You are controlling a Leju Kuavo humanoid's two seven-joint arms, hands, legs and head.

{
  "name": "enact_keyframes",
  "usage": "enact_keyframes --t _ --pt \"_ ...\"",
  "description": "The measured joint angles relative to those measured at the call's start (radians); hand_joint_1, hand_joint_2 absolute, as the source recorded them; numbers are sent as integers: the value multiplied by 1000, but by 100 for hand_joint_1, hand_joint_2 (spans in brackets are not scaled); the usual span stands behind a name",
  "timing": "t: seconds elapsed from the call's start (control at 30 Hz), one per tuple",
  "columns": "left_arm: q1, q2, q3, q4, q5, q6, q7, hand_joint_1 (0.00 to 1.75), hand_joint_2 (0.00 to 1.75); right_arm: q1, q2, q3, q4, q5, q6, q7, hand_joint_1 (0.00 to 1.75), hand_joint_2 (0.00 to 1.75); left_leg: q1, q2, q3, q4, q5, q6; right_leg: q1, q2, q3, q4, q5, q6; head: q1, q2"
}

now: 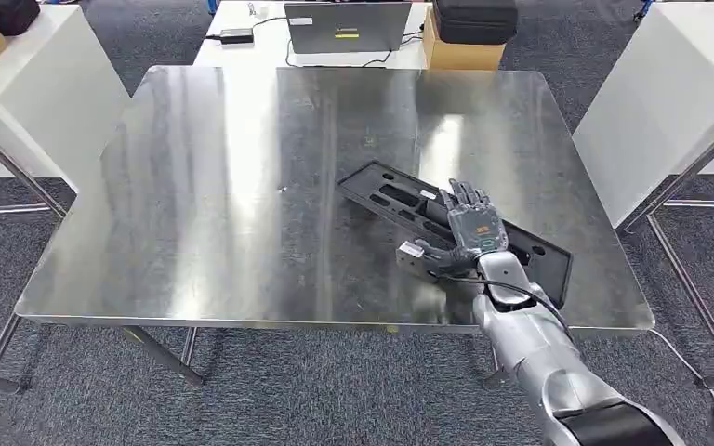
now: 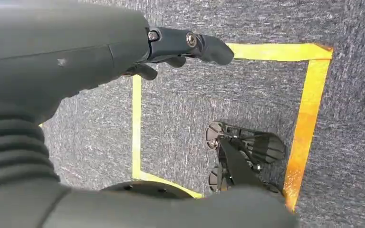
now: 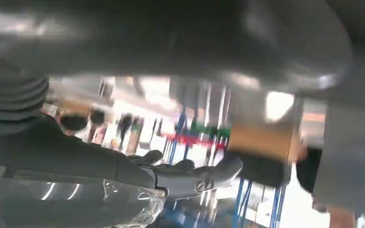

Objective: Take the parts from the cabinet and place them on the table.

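Note:
A long black plastic part point(image 1: 392, 197) with slots lies slantwise on the steel table point(image 1: 242, 186), toward its near right corner. My right hand point(image 1: 472, 229) lies over the middle of the part, fingers stretched out flat and thumb pointing left; it grips nothing. The right wrist view is blurred and shows the right hand's fingers point(image 3: 190, 178) held straight beside the shiny table top. My left hand point(image 2: 176, 47) hangs over the grey carpet with nothing in it, fingers loosely extended.
Beyond the table stands a white desk with a laptop point(image 1: 347, 26) and a cardboard box point(image 1: 460, 54) under a black bag point(image 1: 476, 19). White cabinets flank the table at left point(image 1: 46, 93) and right point(image 1: 669, 102). Yellow tape point(image 2: 309, 109) marks the carpet.

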Motion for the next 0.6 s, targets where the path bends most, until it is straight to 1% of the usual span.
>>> enact_keyframes --t 0.07,0.1,0.13,0.23,0.27,0.33,0.4,0.53,0.6 --pt "0 0 0 0 -4 -2 4 0 0 -2 5 -25 10 -65 108 -50 0 0 0 0 0 0 0 0 0 0 0 0 0 0 0 0" --pt "0 0 0 0 -5 -3 5 0 0 -1 7 -40 16 -93 145 -71 0 0 0 0 0 0 0 0 0 0 0 0 0 0 0 0" --pt "0 0 0 0 -5 -3 6 0 0 -2 9 -47 18 -105 158 -82 0 0 0 0 0 0 0 0 0 0 0 0 0 0 0 0" --pt "0 0 2 0 -10 -9 11 0 0 -10 18 -77 38 -211 264 -165 0 0 0 0 0 0 0 0 0 0 0 0 0 0 0 0" --pt "0 0 4 0 -11 -9 14 0 0 -15 20 -83 42 -241 282 -188 0 0 0 0 0 0 0 0 0 0 0 0 0 0 0 0" --pt "-1 0 9 0 -11 -8 14 0 0 -26 27 -93 51 -287 296 -225 0 0 0 1 1 0 0 0 0 2 0 0 0 0 0 0" --pt "-1 0 10 0 -11 -2 15 0 0 -28 37 -93 56 -307 297 -241 0 0 0 1 1 0 0 0 0 2 0 0 0 0 0 0" --pt "-1 0 18 0 -11 3 16 0 0 -29 55 -93 60 -324 277 -245 0 0 0 1 2 0 0 0 0 1 0 0 0 0 0 0" --pt "-1 0 26 0 -11 7 16 0 0 -30 60 -92 60 -328 253 -238 0 0 0 0 2 0 0 0 0 1 0 0 0 0 0 0"
